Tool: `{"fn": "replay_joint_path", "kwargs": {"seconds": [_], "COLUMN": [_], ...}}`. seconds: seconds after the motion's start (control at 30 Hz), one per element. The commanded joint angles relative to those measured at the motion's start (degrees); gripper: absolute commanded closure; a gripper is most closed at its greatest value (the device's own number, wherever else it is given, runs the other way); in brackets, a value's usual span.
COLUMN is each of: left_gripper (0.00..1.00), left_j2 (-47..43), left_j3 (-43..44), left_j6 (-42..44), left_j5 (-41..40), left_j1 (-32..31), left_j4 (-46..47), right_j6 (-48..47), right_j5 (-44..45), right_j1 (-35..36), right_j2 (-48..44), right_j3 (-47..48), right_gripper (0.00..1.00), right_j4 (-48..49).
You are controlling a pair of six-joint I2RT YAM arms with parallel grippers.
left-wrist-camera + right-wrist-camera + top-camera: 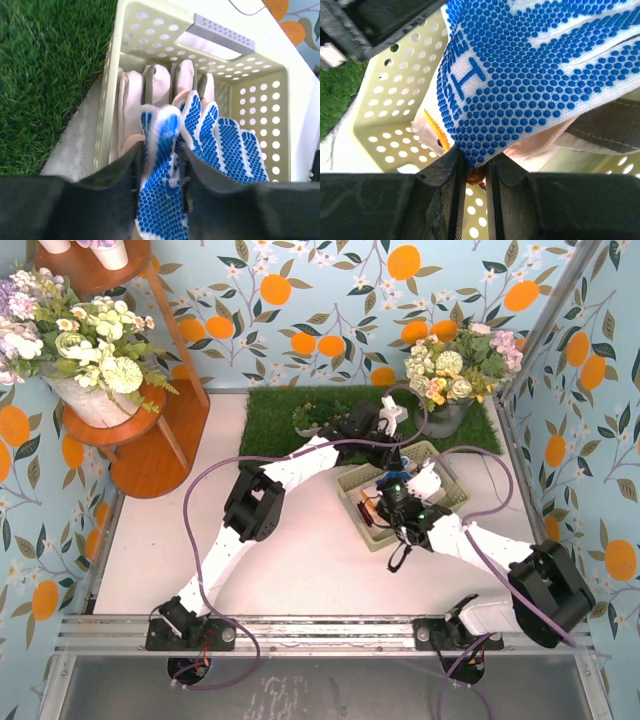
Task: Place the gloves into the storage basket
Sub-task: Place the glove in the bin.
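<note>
The pale green storage basket [352,480] stands at the front edge of the grass mat. In the left wrist view, pale peach-tan gloves [132,100] lie side by side in the basket [150,25], with the blue-and-white glove [220,145] draped on top. My left gripper [160,165] hangs over the basket with its jaws a little apart; the blue-dotted fabric hangs loosely between them. From the near side, my right gripper [476,165] is shut on the lower edge of that blue-and-white glove [520,75], beside its orange cuff [434,130]. A grey-and-cream glove [610,125] shows underneath.
A green grass mat [290,420] lies behind the basket, with a small dish of plants [315,418] and a flower pot [450,375] on it. A wooden plant stand [130,430] fills the left side. Both arms [255,502] cross over the white table toward the basket.
</note>
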Motion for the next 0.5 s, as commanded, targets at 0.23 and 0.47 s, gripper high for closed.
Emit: {"fn": "replay_joint_path", "kwargs": {"seconds": [0.23,0.47], "left_gripper": [0.24,0.12], "left_j2": [-16.85,-24.92], "left_j3": [-7.32,-15.32], "left_j6": [3.88,4.92], "left_j5": [-5.66,-10.49], "left_j1": [0.24,0.31], "left_j4": [5.92,8.4], "right_j6": [12.67,16.38], "right_j5": [-4.71,-6.28], "right_j1": [-2.32,-2.74], "right_j2": [-7.58,-11.03], "right_j3": [-8.15,-12.38], "right_gripper": [0.98,1.0], "right_j4": [13.96,20.69]}}
